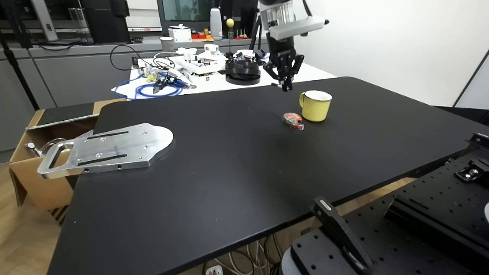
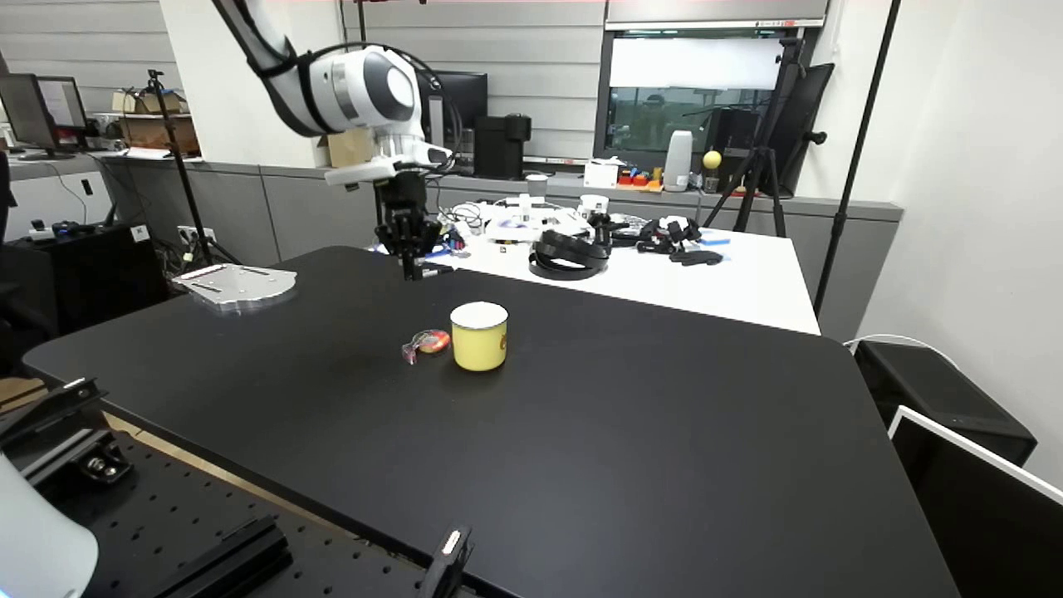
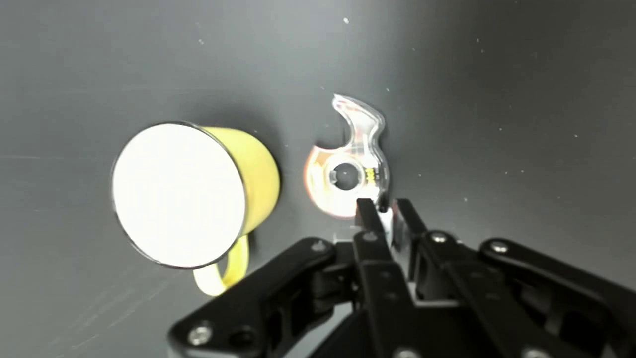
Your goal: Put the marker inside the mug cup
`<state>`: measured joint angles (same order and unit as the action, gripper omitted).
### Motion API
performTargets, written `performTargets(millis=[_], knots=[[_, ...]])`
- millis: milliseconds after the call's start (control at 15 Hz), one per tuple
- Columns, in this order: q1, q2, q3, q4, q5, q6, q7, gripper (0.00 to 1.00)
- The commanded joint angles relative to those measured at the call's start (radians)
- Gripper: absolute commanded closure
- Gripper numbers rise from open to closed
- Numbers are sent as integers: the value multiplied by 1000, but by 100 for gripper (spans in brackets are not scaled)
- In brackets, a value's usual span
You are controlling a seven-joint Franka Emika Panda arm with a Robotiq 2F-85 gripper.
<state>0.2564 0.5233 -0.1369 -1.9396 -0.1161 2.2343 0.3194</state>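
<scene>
The mug cup (image 1: 315, 109) is yellow with a white inside and a dark rim line. It stands upright on the black table in both exterior views (image 2: 480, 347), and its open top faces up at the left of the wrist view (image 3: 261, 181). My gripper (image 1: 285, 86) is shut on the marker (image 2: 437, 271), a thin stick with dark and white parts, and holds it above the table. The gripper (image 2: 413, 270) is up and to the side of the mug, apart from it. In the wrist view the marker (image 3: 386, 220) shows between the fingertips (image 3: 382, 204), partly hidden by them.
A clear and reddish tape dispenser (image 1: 293, 120) lies close beside the mug; it is just above the fingertips in the wrist view (image 3: 375, 149). A silver metal plate (image 1: 118, 147) overhangs the table edge by a cardboard box (image 1: 42, 183). A cluttered white table (image 2: 747, 282) stands behind.
</scene>
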Motion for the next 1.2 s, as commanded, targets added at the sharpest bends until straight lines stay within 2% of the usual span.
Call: performTargets(millis=[0,333,667,800,1133], knots=[[-64,-62,13,84,17,-241,80,97],[-179,-56,17,199,100,-557,57,97],[-290,14,5,292,202,-781,45,97],[-328,50,2,324,247,-832,44,97],[-387,121,4,369,379,-815,52,97]])
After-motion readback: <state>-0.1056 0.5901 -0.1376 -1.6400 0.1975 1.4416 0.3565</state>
